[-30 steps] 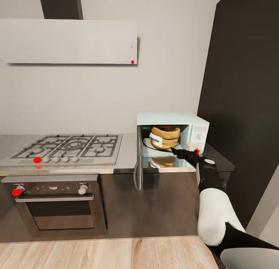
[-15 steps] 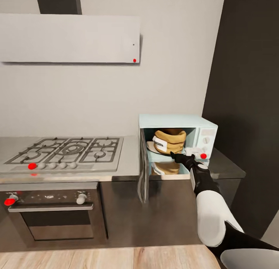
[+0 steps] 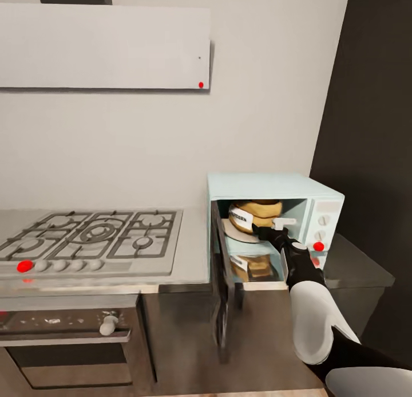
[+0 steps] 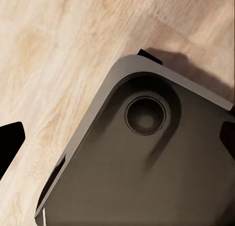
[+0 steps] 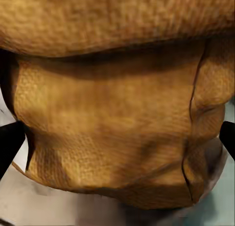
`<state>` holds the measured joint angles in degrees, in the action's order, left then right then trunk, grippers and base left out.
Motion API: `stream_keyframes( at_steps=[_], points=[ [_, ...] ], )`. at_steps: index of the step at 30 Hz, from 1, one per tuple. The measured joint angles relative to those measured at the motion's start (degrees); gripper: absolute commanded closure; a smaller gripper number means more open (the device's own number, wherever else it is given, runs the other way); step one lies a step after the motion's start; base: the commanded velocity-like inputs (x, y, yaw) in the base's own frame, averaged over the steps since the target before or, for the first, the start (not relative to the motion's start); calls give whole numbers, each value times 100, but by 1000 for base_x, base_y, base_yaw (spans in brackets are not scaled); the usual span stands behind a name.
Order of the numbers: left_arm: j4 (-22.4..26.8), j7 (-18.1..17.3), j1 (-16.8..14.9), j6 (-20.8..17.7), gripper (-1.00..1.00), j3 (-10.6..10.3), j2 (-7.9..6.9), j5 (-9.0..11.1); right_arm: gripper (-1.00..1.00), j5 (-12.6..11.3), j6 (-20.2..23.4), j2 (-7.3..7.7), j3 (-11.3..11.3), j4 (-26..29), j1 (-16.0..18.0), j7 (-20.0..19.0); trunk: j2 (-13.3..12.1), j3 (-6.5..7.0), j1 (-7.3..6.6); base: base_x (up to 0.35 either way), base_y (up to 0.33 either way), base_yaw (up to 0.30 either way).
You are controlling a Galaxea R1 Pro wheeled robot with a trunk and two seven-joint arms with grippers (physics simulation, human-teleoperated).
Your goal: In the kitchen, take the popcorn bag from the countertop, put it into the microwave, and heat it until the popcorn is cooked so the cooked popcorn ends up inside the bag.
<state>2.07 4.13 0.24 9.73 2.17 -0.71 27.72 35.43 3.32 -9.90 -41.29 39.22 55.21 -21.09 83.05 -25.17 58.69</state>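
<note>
Head and wrist views, bag in microwave. The bag (image 3: 254,213) sits on the turntable inside the microwave (image 3: 274,228), whose door (image 3: 222,288) hangs open toward you at the left of the cavity. Your right gripper (image 3: 269,232) reaches into the cavity mouth, just beside the bag's near right side; the bag lies straight ahead of it, squat and upright, label (image 3: 241,217) facing left and near. In the right wrist view the bag (image 5: 112,103) sits between the dark fingertips (image 5: 10,143) at either edge: the jaws stand wide apart, clamping nothing, and whether they touch the sack cannot be told. The left arm hangs low over the robot's base (image 4: 147,162) and wooden floor (image 4: 54,55); its jaw state cannot be told. Judged next: withdraw the right gripper, then shut the door.
</note>
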Motion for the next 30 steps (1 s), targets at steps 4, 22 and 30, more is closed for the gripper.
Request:
stream_keyframes(
  at_steps=[4, 22, 30],
  points=[
    [0, 0, 0, 0, -100, 0, 0, -8, -100, 6, -7, 0, 4, -2, 0, -4, 0, 0, 3, 60, 0, 0],
    [9, 1, 0, 35, -100, 16, 33, -35, -100, 16, 144, 1, 51, 389, 0, -190, -1, 0, 7, -318, 0, 0],
    [8, 0, 0, 35, -100, 16, 34, -28, -100, 612, 2854, -3, 37, 2459, -15, -1681, -1, 0, 7, -344, 0, 0]
  ],
)
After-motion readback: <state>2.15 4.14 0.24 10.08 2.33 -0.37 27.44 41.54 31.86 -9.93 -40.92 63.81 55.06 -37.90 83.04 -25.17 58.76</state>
